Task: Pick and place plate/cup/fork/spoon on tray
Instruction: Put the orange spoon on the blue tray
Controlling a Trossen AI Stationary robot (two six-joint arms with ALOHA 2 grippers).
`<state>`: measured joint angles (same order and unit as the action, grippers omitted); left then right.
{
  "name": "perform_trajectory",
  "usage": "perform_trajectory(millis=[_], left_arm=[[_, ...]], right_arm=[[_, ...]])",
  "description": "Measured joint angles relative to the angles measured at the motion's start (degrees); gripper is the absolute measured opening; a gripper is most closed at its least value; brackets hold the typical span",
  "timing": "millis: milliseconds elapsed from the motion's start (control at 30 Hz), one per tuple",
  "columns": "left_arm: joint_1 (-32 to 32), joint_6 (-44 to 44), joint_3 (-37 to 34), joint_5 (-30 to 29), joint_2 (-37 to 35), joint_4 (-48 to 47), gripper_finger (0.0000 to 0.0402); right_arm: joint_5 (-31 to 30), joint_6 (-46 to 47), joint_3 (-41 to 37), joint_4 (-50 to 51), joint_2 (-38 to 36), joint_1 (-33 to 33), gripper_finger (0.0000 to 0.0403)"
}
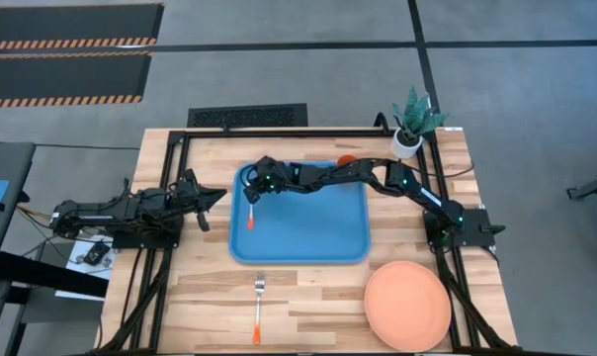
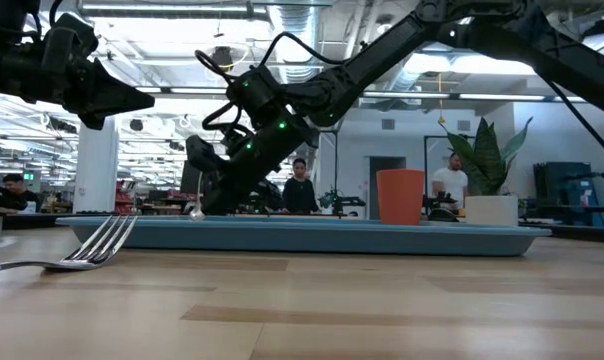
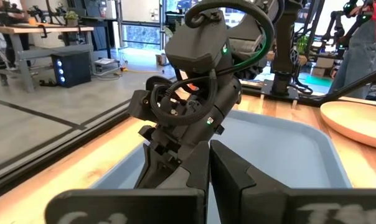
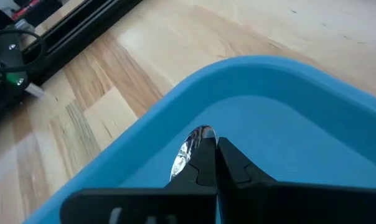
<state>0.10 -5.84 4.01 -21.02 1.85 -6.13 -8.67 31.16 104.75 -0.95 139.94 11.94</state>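
Inside smooth blue tray (image 1: 318,237), right claw (image 4: 210,163) pinches shiny oval-bowled spoon (image 4: 189,149).

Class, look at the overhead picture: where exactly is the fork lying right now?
In the high view the fork lies on the bare wood just outside the tray's near edge, left of the plate, with neither gripper near it.

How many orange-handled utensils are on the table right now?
2. The spoon is over the tray's left part, gripped by the right gripper. The fork lies on the bare wood in front of the tray. None seem hidden.
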Motion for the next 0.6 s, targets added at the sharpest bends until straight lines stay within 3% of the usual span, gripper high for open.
perform_trajectory(millis=[600], left_arm=[[0.0,-0.4,0.0,0.0,0.0,0.0,0.0002]], right_arm=[[-0.5,-1.2,0.0,4.2,0.0,0.2,0.0009]])
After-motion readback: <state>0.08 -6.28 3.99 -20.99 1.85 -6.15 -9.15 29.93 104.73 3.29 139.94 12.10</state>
